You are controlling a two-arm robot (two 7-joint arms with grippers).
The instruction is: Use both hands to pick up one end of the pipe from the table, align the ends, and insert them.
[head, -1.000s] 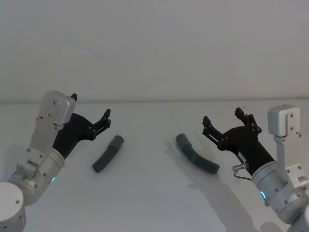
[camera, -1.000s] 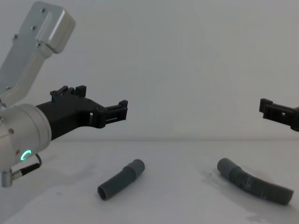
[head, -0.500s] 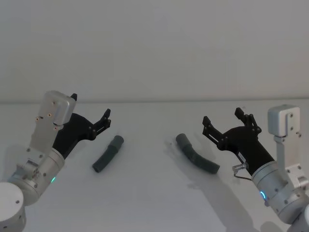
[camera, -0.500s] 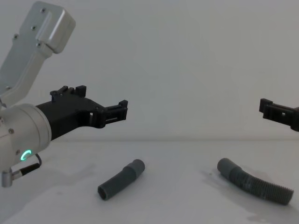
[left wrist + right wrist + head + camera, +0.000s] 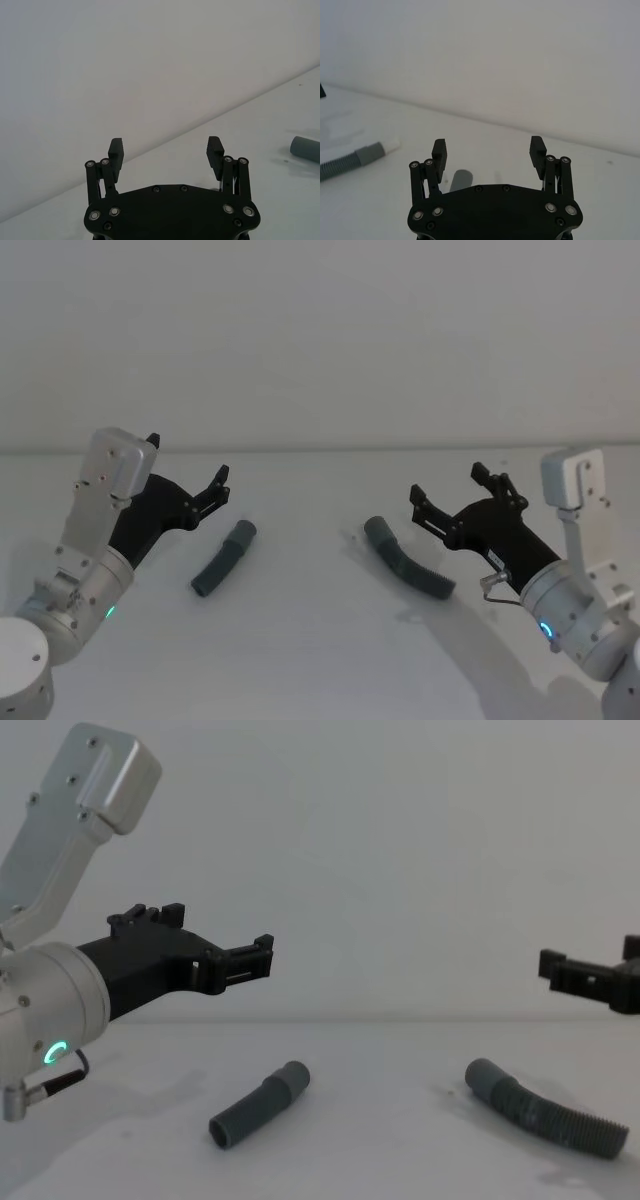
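1. The short, straight dark grey ribbed hose piece [image 5: 224, 558] lies on the plain white table [image 5: 300, 650], left of centre, its smooth cuff [image 5: 243, 532] at the far end.
2. The longer, curved dark grey ribbed hose piece [image 5: 408, 568] lies right of centre, well apart from the first.
3. The left black pronged gripper [image 5: 187, 461] hovers above the table beside the short piece, fingers spread wide, holding nothing.
4. The right black pronged gripper [image 5: 450, 483] hovers near the curved piece, equally wide open and empty.
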